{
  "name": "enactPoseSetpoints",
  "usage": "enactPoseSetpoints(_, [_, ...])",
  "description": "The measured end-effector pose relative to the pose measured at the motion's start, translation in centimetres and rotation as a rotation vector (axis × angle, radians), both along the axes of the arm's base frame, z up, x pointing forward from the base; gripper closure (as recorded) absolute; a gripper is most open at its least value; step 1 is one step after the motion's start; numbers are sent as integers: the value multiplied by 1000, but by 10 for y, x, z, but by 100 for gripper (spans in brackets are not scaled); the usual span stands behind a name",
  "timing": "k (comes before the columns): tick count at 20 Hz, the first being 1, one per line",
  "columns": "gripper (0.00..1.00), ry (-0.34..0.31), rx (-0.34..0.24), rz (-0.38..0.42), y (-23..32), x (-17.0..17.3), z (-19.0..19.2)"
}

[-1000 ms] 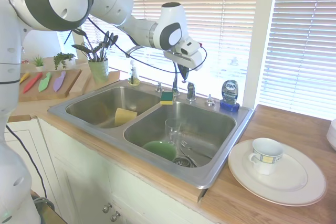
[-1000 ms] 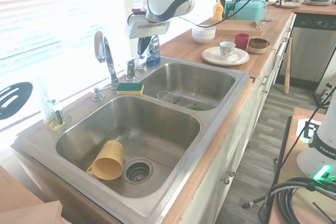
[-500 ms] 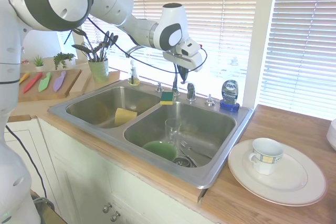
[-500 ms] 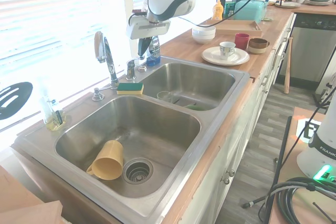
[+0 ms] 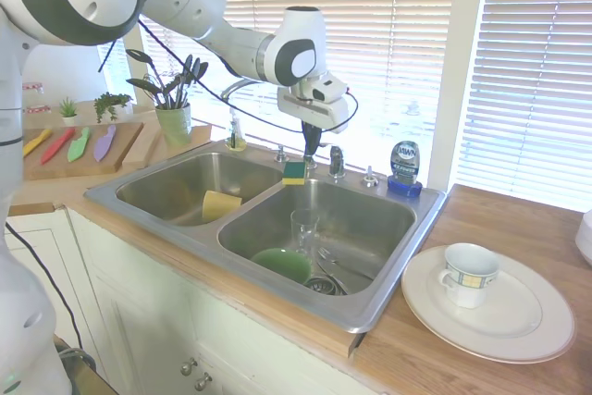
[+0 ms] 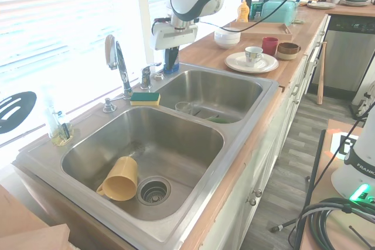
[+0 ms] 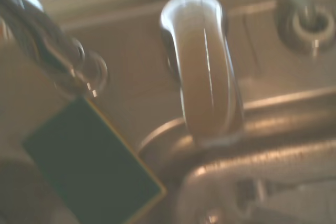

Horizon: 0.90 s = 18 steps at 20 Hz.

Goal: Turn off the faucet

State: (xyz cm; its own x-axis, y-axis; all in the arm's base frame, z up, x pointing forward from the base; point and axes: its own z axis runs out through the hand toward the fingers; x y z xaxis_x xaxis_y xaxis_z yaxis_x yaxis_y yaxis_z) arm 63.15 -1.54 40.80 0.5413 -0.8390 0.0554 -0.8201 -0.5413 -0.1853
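The faucet (image 5: 242, 87) is a thin chrome gooseneck spout (image 6: 120, 65) rising behind the divider of the double sink. Its small separate lever handle (image 5: 336, 162) (image 6: 146, 76) stands just beside the base and fills the middle of the wrist view (image 7: 202, 66). No running water can be made out. My gripper (image 5: 310, 143) (image 6: 171, 61) hangs fingers-down a little above the lever, not touching it. The fingers look shut together with nothing in them.
A yellow-green sponge (image 5: 294, 172) (image 7: 89, 166) lies on the sink ledge by the faucet base. A blue dish-soap bottle (image 5: 404, 166) and a small chrome cap (image 5: 370, 176) stand to the right. The basins hold a glass (image 5: 303, 227), a green bowl (image 5: 282, 264) and a yellow cup (image 6: 120, 180).
The gripper has shifted away from the window toward the sink's front and dropped slightly, and the wrist has turned. Nothing else has moved.
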Motion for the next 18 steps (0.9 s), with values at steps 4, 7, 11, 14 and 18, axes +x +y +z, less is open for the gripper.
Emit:
enactPoseSetpoints(4, [100,156,5,62,1,-43,-10])
enactPoseSetpoints(7, [100,232,10,78,-4,-77,-16])
enactPoseSetpoints(11, [100,281,0,82,-13,-131,-29])
enactPoseSetpoints(14, [100,289,-7,85,-15,-173,-32])
enactPoseSetpoints(18, [0,270,-10,96,-9,-220,-27])
